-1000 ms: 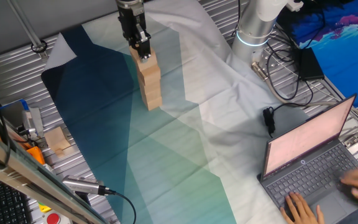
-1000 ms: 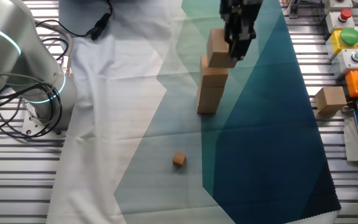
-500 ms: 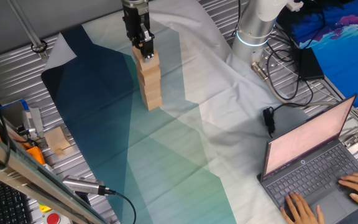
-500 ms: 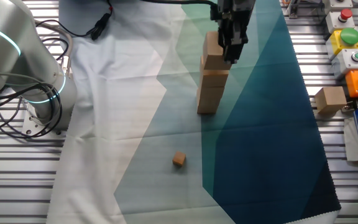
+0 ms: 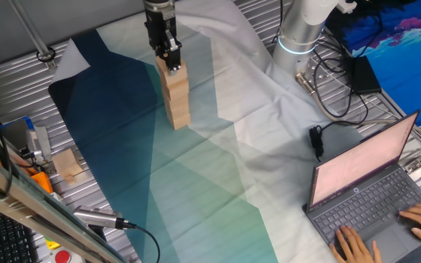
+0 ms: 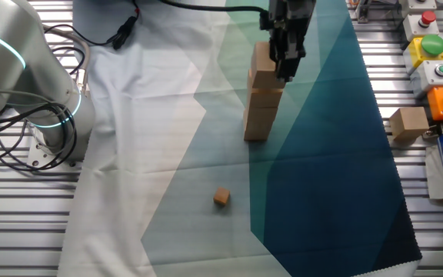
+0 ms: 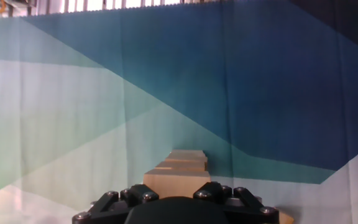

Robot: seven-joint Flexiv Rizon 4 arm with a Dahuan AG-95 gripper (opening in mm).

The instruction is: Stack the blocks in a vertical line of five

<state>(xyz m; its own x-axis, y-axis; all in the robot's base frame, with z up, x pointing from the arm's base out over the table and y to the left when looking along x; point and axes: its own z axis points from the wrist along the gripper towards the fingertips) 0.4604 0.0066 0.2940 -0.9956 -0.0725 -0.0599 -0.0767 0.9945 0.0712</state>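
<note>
A column of light-tan wooden blocks (image 5: 177,98) stands on the blue-green cloth (image 5: 123,124); the other fixed view shows this column of blocks (image 6: 261,115) too. My gripper (image 5: 171,64) comes down from above and is shut on the top block (image 6: 264,63), which sits on the column roughly in line with the ones below. In the hand view the top block (image 7: 176,182) fills the space between the jaws, and the edges of lower blocks (image 7: 185,158) step away beneath it.
A much smaller tan cube (image 6: 221,198) lies on the cloth in front of the column. A paler cube (image 6: 410,123) sits off the cloth by the button boxes (image 6: 431,46). The arm's base (image 5: 298,33), cables (image 5: 335,88) and a laptop (image 5: 364,190) with hands on it are to one side.
The gripper and the top block shifted slightly sideways and down, bringing the block more in line with the column. In the last half second almost nothing moved.
</note>
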